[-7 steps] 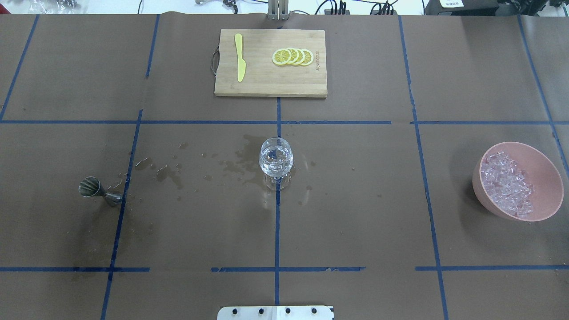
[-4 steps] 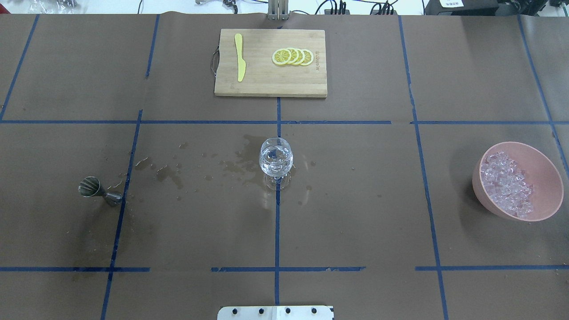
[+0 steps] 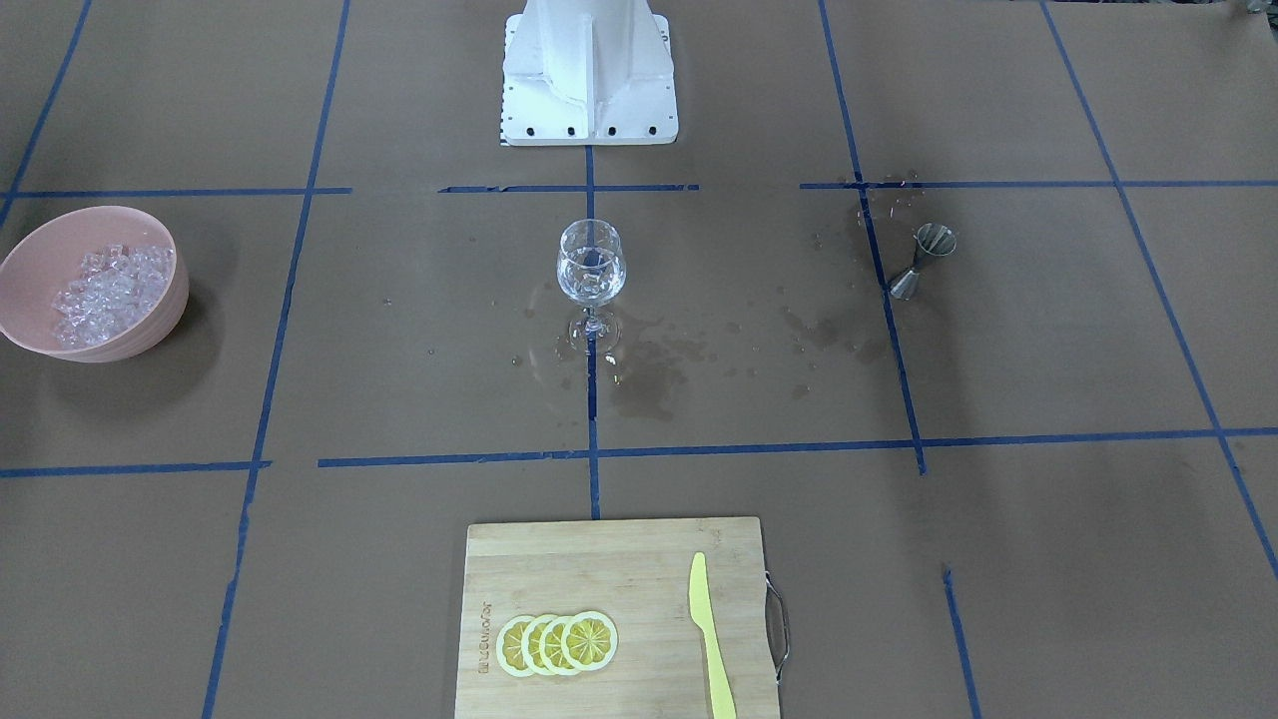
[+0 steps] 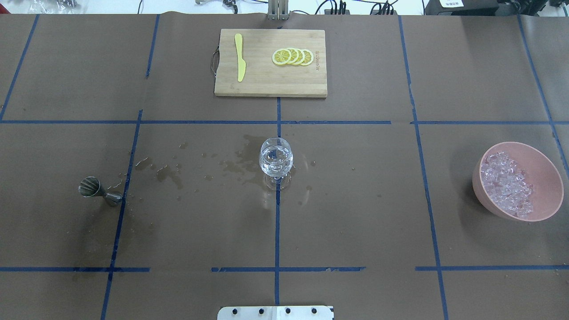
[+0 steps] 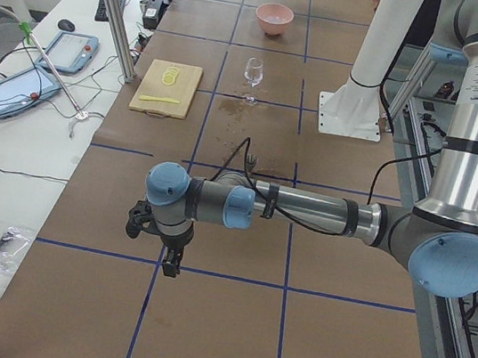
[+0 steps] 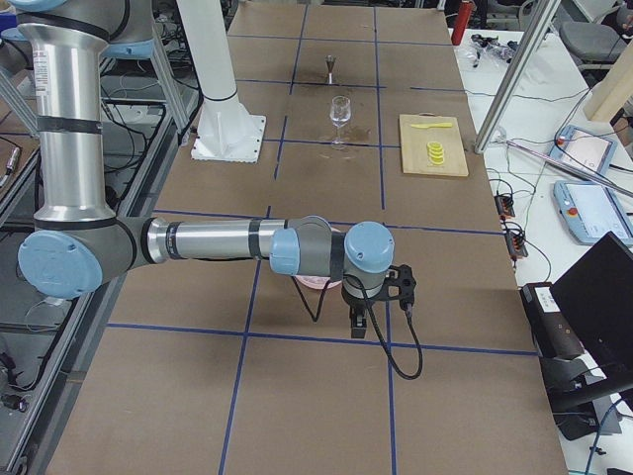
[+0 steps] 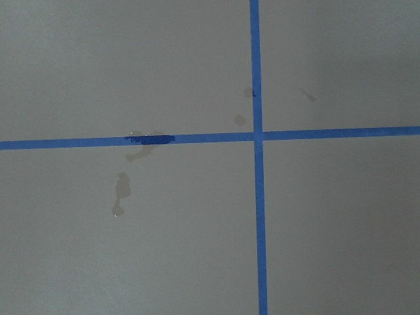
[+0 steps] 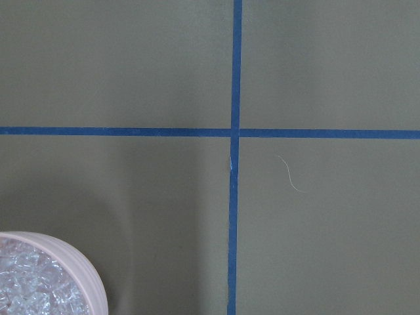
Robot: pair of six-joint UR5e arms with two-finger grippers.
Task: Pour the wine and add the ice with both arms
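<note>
Brown paper marked off with blue tape covers the desk [image 4: 355,200], and damp stains [image 4: 166,172] spot it around the glass [image 4: 276,161] standing at its middle. The ice [image 4: 506,184] lies heaped in a pink bowl [image 4: 544,178] far out on my right, well apart from the glass. My left fingers [image 5: 170,263] and right fingers [image 6: 357,322] hang above bare paper at opposite ends. They show only from the side, so I cannot tell whether they are spread or closed.

I judge the glass to be the risk. It is tall, thin-stemmed and stands on wet paper, so a nudge from either arm could tip it. Slick cubes could also slip out and scatter.

I count one glass, one bowl, one metal measuring cup [image 4: 98,190], one wooden board [image 4: 266,84], one yellow knife [image 4: 240,58] and four lemon slices [image 4: 293,57]. The cubes are too many to count.
</note>
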